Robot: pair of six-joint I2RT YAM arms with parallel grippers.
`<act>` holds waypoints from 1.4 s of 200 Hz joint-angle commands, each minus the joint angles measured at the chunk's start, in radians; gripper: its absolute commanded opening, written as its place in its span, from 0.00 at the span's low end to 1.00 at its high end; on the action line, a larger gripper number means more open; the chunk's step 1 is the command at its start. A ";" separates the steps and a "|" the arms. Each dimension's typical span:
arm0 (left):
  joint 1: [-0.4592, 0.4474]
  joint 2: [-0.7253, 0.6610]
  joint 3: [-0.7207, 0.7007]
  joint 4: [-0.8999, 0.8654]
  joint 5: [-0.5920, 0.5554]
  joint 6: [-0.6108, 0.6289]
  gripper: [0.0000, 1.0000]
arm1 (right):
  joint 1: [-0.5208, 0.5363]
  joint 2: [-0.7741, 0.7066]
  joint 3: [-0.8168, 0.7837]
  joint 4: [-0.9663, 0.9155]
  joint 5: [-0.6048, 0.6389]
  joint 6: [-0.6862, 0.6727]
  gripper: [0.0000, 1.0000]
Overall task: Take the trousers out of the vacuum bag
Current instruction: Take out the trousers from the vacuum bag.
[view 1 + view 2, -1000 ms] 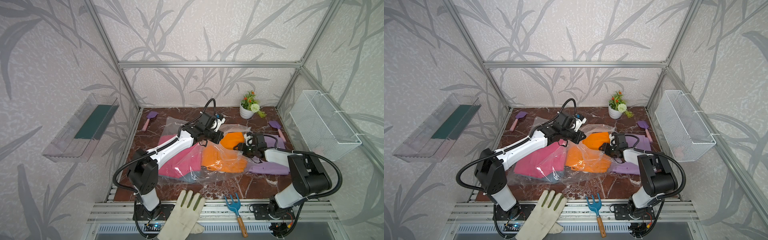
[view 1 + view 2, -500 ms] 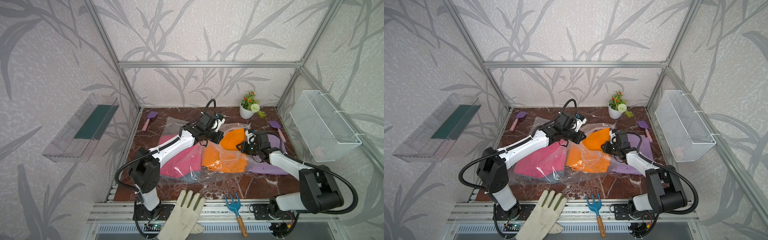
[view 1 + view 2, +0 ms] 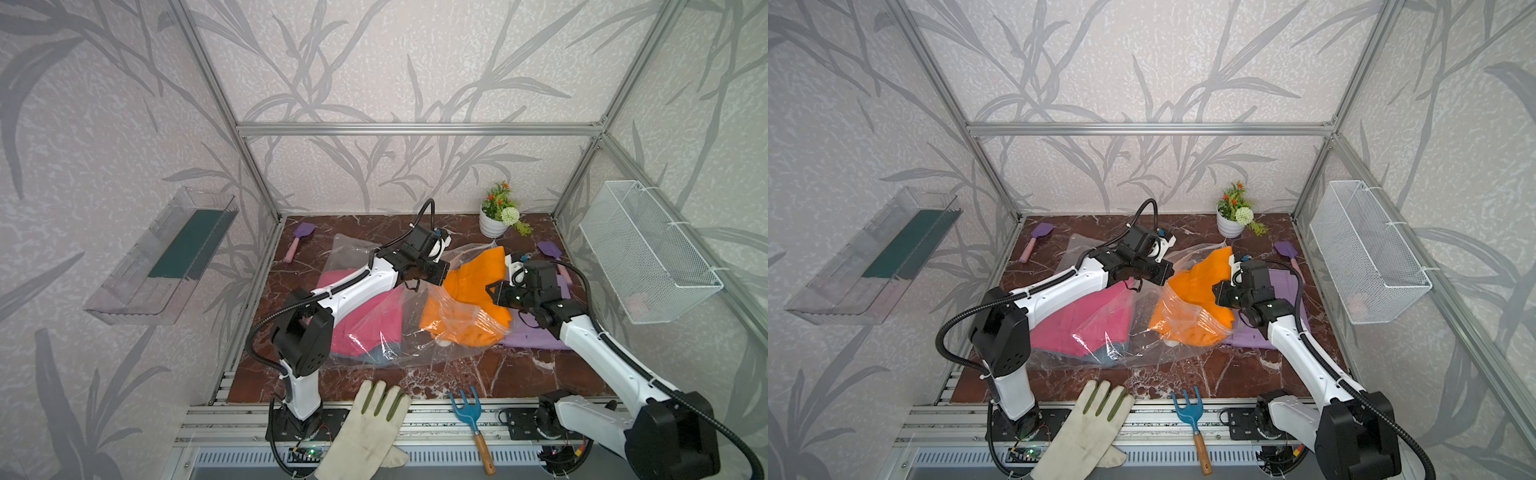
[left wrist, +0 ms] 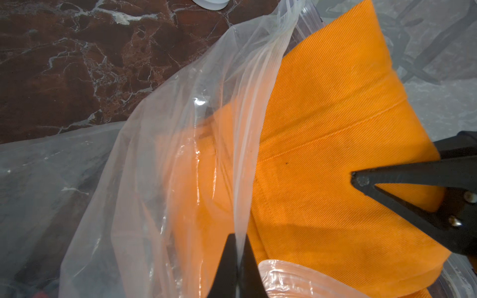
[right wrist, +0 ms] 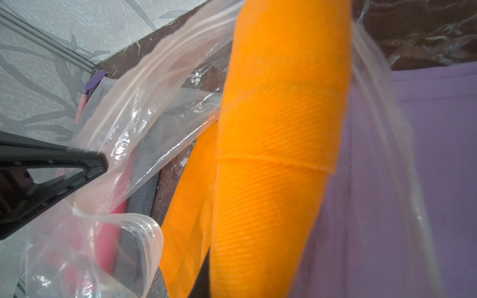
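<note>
1. Centre of scene: vac bag (image 3: 417,357), clear crinkly plastic, spread over dark red marble table (image 3: 478,376). Long axis L–R across table. Zip-strip mouth toward R arm's side, closed end toward L arm's side.
2. At far lip of bag mouth: L gripper (image 3: 436,276). In L wrist view, fingers (image 4: 225,268) pressed together w/ zip strip pinched between them, lip lifted off table.
3. Facing it, near but apart: R gripper (image 3: 492,291). Jaws nearly closed on raised fold of orange trousers (image 3: 469,286). Fingertips hidden behind cloth in R wrist view.
4. Long axis of orange trousers: far-to-near, slightly slanted. Far end peaked up, bare, outside mouth. Near end under plastic, inside bag.
5. Inside bag on L arm's side, partly under L arm: pink trousers (image 3: 361,324), a broad wedge. Axis hard to tell.
6. Beneath pink, at bag's near edge: denim trousers (image 3: 376,356), only a grey-blue sliver showing.
7. Flat on table on R arm's side, just beside orange, partly under R arm: lilac trousers (image 3: 536,338). Mostly bare of plastic; film over one edge in R wrist view.
8. On front rail: cream glove (image 3: 365,428), blue hand fork (image 3: 469,409).
9. At far edge: potted plant (image 3: 496,216). Wire basket (image 3: 648,257) on R wall, clear shelf (image 3: 166,257) on L wall.
</note>
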 commanded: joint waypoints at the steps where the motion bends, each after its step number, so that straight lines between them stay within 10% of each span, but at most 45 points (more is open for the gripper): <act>1: -0.016 0.008 -0.001 -0.014 -0.030 0.032 0.00 | 0.001 -0.039 0.082 0.008 0.028 -0.033 0.02; 146: -0.038 0.026 -0.017 -0.012 -0.035 0.057 0.00 | -0.004 0.038 0.267 -0.019 0.054 -0.052 0.01; 280: -0.036 0.083 0.007 -0.003 -0.038 0.014 0.00 | -0.091 -0.218 0.298 -0.199 0.095 -0.074 0.01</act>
